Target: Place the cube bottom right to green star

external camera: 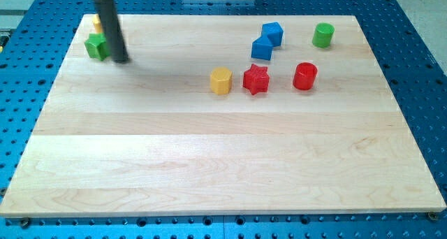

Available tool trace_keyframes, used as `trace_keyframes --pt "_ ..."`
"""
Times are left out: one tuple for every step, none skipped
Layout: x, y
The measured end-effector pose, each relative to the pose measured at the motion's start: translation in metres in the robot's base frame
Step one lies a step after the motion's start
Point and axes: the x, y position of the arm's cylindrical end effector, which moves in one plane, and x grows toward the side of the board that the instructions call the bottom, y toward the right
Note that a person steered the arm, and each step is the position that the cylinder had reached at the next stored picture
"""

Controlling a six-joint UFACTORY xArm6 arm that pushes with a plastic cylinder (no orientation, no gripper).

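Tip [123,59] resting on the worktop [209,162] far toward the view's left, touching or just beside the green star [96,47] on its 4 o'clock side. A yellow block [96,22], shape not clear, half hidden behind the rod at the star's 12 o'clock.

No fingers on this rig: only a bare rod, nothing to open or close, nothing held.

Two blue blocks well apart from the tip, at roughly 3 o'clock across the board and a little toward the view's top. The blue triangular block nearer the tip; touching its 1 o'clock corner, a second blue block [273,33], cube-like, so likely the one the task means. Farther one taken here as the likelier pick.

Deciding relation: cube off at the tip's 3 o'clock, goal spot right where the tip now stands, at the star's 4 to 5 o'clock. Hence, probably, a trip round to the cube's far side, its 3 o'clock face, then a long push toward 9 o'clock and slightly down.

Also at that end: yellow hexagonal block [221,80] and red star [255,79] just at the cube's 6 to 7 o'clock, red cylinder [305,76] at 5 o'clock, green cylinder [323,35] at 3 o'clock. Risk of clipping the yellow block on a low line.
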Motion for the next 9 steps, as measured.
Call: trace_keyframes --pt "0.007 -0.008" --pt "-0.010 0.067" --pt "-0.054 0.160" --pt "-0.083 0.253" --pt "-0.094 0.346" --pt "-0.068 0.372" --pt "-0.039 0.283" --pt "-0.021 0.162" --pt "-0.012 0.109"
